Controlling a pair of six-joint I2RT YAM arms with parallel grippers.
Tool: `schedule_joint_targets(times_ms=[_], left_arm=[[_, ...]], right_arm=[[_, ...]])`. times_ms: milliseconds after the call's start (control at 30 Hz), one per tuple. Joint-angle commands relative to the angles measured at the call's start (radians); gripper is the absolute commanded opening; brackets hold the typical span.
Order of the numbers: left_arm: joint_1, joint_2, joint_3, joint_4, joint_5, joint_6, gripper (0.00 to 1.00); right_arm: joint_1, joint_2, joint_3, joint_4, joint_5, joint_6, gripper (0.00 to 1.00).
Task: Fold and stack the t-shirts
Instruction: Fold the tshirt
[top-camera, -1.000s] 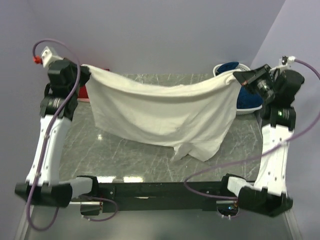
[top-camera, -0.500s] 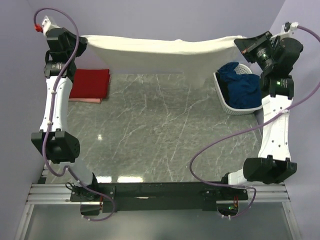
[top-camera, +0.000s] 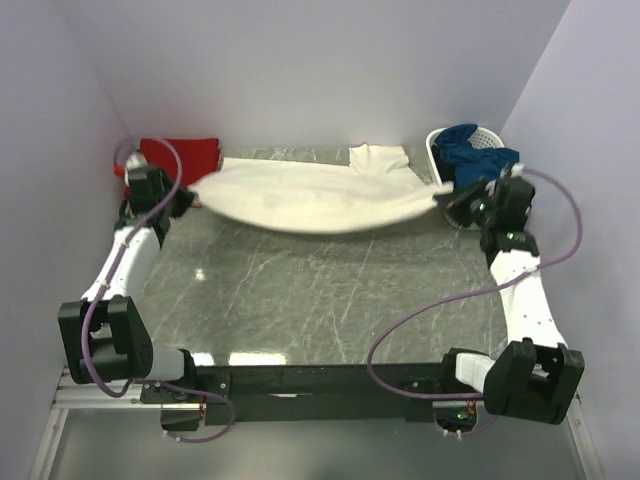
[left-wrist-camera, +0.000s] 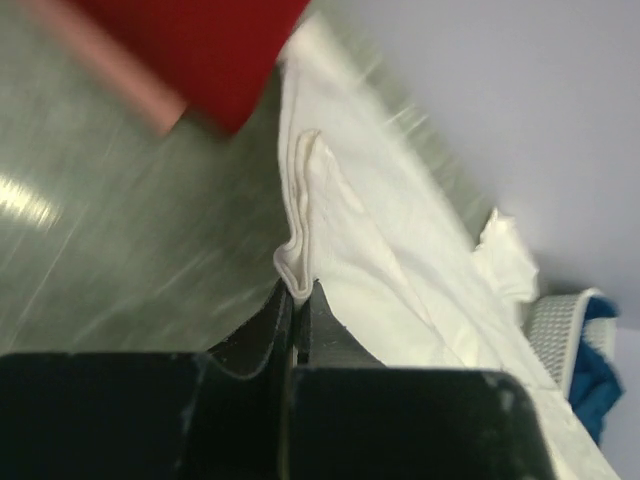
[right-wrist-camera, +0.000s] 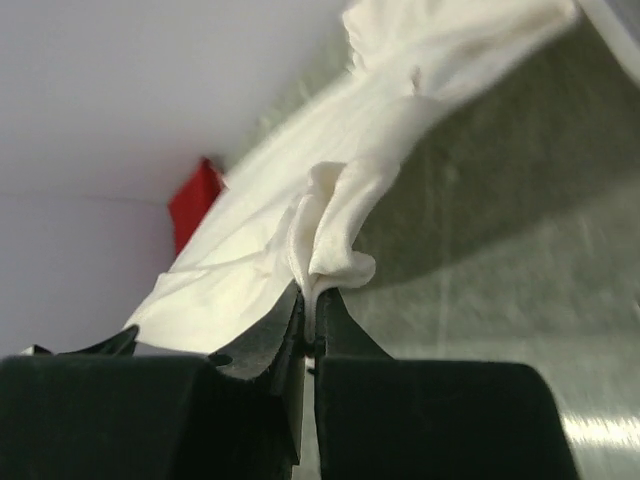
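both arms have dropped low. the cream t-shirt (top-camera: 310, 200), stretched high a moment ago, now lies across the far side of the table (top-camera: 330, 290), beside the red t-shirt (top-camera: 185, 155). the left gripper (left-wrist-camera: 298, 305) and right gripper (right-wrist-camera: 312, 310) each pinch one end of it tight.

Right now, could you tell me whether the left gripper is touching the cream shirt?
Touching. The left wrist view shows the left gripper shut on a bunched edge of the cream shirt.
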Motion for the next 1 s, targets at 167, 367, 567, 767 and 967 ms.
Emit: schedule_joint_targets(times_ms=[167, 367, 567, 767, 967], left_arm=[[0.006, -0.121, -0.451, 0.043, -0.057, -0.169, 0.00], [0.005, -0.241, -0.579, -0.064, -0.169, -0.205, 0.01], [0.008, -0.405, -0.637, -0.219, -0.324, -0.221, 0.05], [0.015, -0.479, -0.643, -0.323, -0.376, -0.236, 0.06], [0.014, -0.528, -0.637, -0.382, -0.393, -0.296, 0.21]], right_arm=[[-0.023, -0.111, -0.433, -0.021, 0.036, -0.038, 0.00], [-0.103, -0.168, -0.576, -0.113, 0.047, -0.092, 0.00], [-0.141, -0.323, -0.610, -0.276, 0.117, -0.135, 0.00], [-0.178, -0.398, -0.620, -0.375, 0.135, -0.118, 0.01], [-0.203, -0.473, -0.636, -0.500, 0.074, -0.124, 0.09]])
